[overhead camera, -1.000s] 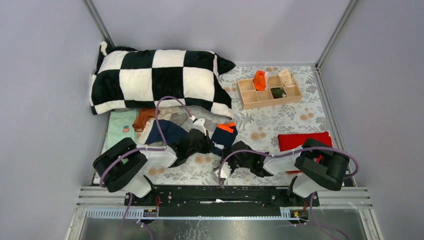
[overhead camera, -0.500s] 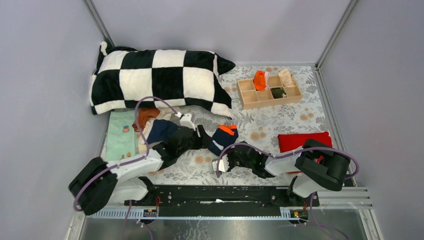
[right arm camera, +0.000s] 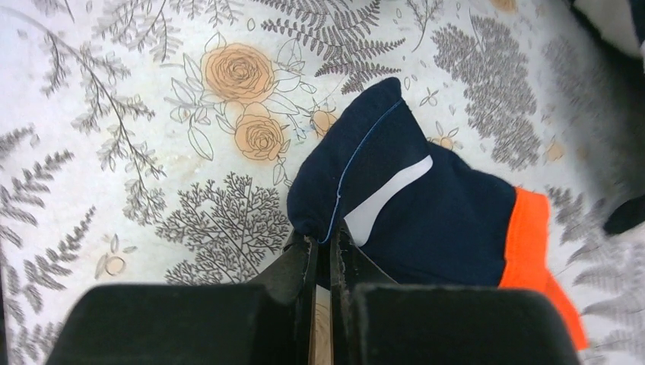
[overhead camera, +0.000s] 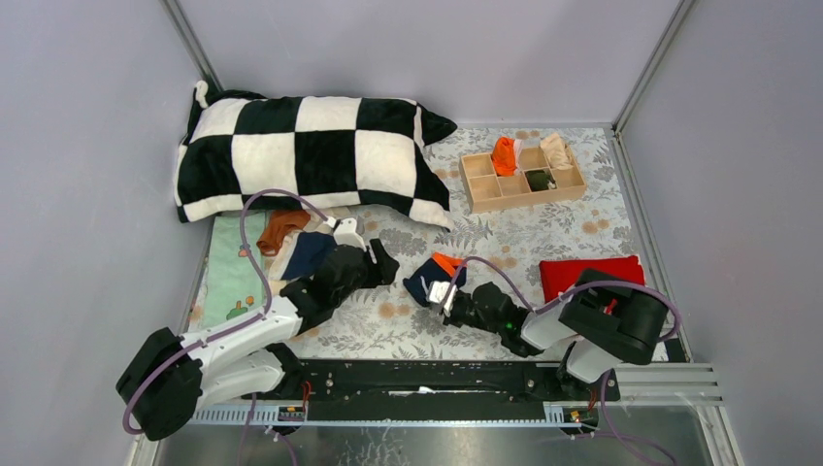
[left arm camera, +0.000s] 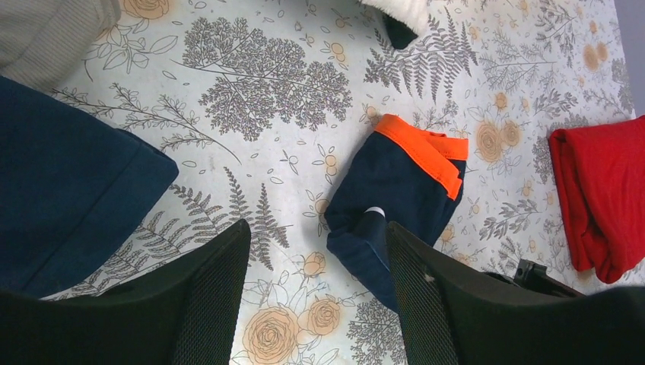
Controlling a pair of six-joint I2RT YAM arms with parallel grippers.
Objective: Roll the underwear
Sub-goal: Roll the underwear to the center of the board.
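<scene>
The navy underwear with orange trim (overhead camera: 430,272) lies folded on the flowered sheet between the two arms. My right gripper (overhead camera: 436,290) is shut on its near edge (right arm camera: 323,242), pinching a navy fold. In the right wrist view the underwear (right arm camera: 433,213) spreads away from the fingers, with a white label showing. My left gripper (overhead camera: 385,262) is open just left of it and holds nothing. The left wrist view shows the underwear (left arm camera: 403,190) just beyond the open gripper (left arm camera: 318,228) and against the right finger. More underwear, rust-brown (overhead camera: 279,229) and navy (overhead camera: 311,252), is piled at the left.
A black-and-white checked pillow (overhead camera: 301,155) lies at the back left. A wooden compartment box (overhead camera: 482,184) at the back right holds rolled pieces. A folded red cloth (overhead camera: 587,270) lies by the right arm. A green mat (overhead camera: 231,277) lies at the left edge.
My left gripper has opened, let go of the navy underwear and drawn back to the left. My right gripper has stayed at the underwear's near edge.
</scene>
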